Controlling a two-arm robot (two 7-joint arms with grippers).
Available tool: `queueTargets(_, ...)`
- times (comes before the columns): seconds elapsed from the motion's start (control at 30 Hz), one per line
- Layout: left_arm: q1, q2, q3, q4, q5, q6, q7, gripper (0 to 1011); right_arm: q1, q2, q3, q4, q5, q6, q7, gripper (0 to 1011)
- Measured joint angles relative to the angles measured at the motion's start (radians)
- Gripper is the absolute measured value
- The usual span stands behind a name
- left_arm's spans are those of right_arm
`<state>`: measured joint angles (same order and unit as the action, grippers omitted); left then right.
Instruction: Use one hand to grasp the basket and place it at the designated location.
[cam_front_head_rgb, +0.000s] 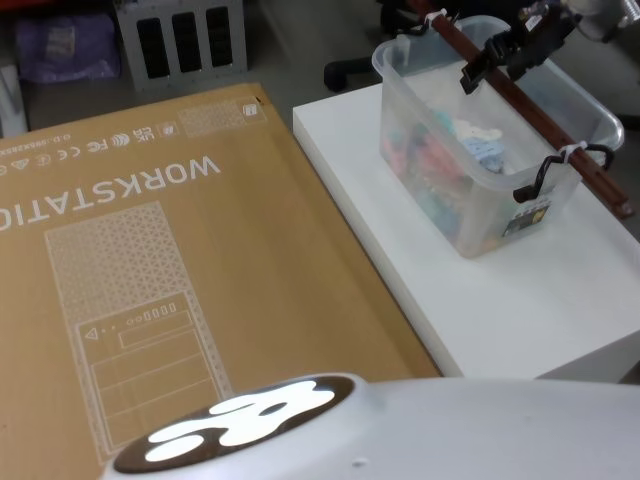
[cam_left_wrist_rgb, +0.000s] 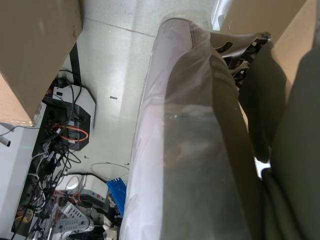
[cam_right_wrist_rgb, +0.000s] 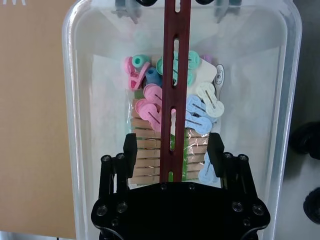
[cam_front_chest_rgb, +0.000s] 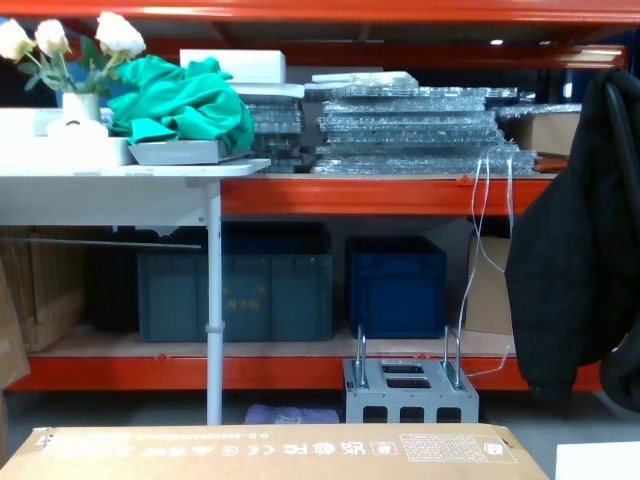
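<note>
The basket (cam_front_head_rgb: 480, 150) is a translucent white tub standing at the far right of a white table (cam_front_head_rgb: 470, 310). A long dark red-brown bar handle (cam_front_head_rgb: 545, 125) crosses its top, and a black hook (cam_front_head_rgb: 540, 175) hangs at its near end. Coloured and wooden clothes pegs (cam_right_wrist_rgb: 165, 115) lie inside. My right gripper (cam_front_head_rgb: 497, 62) hovers over the far part of the handle. In the right wrist view that gripper (cam_right_wrist_rgb: 173, 150) is open, with one finger on each side of the bar (cam_right_wrist_rgb: 175, 75), apart from it. My left gripper (cam_left_wrist_rgb: 241, 57) hangs parked low beside the cardboard.
A large cardboard box (cam_front_head_rgb: 150, 250) printed WORKSTATION lies left of the white table, touching its edge. A small grey metal crate (cam_front_chest_rgb: 410, 395) stands on the floor beyond. Dark blue crates (cam_front_chest_rgb: 395, 285) sit on the orange rack. A black chair base (cam_front_head_rgb: 350, 70) is behind the table.
</note>
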<state>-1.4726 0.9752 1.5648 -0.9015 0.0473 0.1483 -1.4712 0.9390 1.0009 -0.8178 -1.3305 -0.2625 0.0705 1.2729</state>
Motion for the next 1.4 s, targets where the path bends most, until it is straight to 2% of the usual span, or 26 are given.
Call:
queueTargets(0.13, 0.0, 0.0, 0.0, 0.0, 0.0, 0.0, 0.0, 0, 0.0, 0.002, -0.001, 0.0, 0.002, -0.002, -0.006, 782)
queueTargets(0.17, 0.0, 0.0, 0.0, 0.0, 0.0, 0.0, 0.0, 0, 0.0, 0.003, -0.002, -0.001, 0.003, -0.002, -0.008, 728)
queueTargets(0.23, 0.0, 0.0, 0.0, 0.0, 0.0, 0.0, 0.0, 0, 0.0, 0.003, -0.002, -0.001, 0.004, -0.002, -0.009, 683)
queueTargets(0.27, 0.0, 0.0, 0.0, 0.0, 0.0, 0.0, 0.0, 0, -0.001, 0.004, -0.003, -0.002, 0.005, -0.003, -0.01, 621)
queueTargets(0.3, 0.0, 0.0, 0.0, 0.0, 0.0, 0.0, 0.0, 0, -0.001, 0.004, -0.003, -0.002, 0.005, -0.003, -0.01, 621)
queueTargets(0.37, 0.0, 0.0, 0.0, 0.0, 0.0, 0.0, 0.0, 0, 0.0, 0.004, -0.003, -0.003, 0.006, -0.003, -0.011, 561)
queueTargets(0.4, 0.0, 0.0, 0.0, 0.0, 0.0, 0.0, 0.0, 0, 0.0, 0.005, -0.003, -0.004, 0.006, -0.003, -0.012, 500)
queueTargets(0.47, 0.0, 0.0, 0.0, 0.0, 0.0, 0.0, 0.0, 0, 0.0, 0.005, -0.004, -0.006, 0.007, -0.004, -0.012, 467)
queueTargets(0.5, 0.0, 0.0, 0.0, 0.0, 0.0, 0.0, 0.0, 0, 0.0, 0.007, -0.004, -0.007, 0.007, -0.004, -0.013, 395)
queueTargets(0.57, 0.0, 0.0, 0.0, 0.0, 0.0, 0.0, 0.0, 0, 0.0, 0.008, -0.004, -0.009, 0.008, -0.004, -0.014, 355)
queueTargets(0.6, 0.0, 0.0, 0.0, 0.0, 0.0, 0.0, 0.0, 0, -0.001, 0.009, -0.004, -0.01, 0.009, -0.004, -0.015, 294)
queueTargets(0.7, 0.0, 0.0, 0.0, 0.0, 0.0, 0.0, 0.0, 0, -0.002, 0.01, -0.004, -0.01, 0.009, -0.003, -0.016, 248)
queueTargets(1.4, 0.0, 0.0, 0.0, 0.0, 0.0, 0.0, 0.0, 0, -0.007, 0.031, 0.021, -0.034, 0.028, -0.001, -0.03, 234)
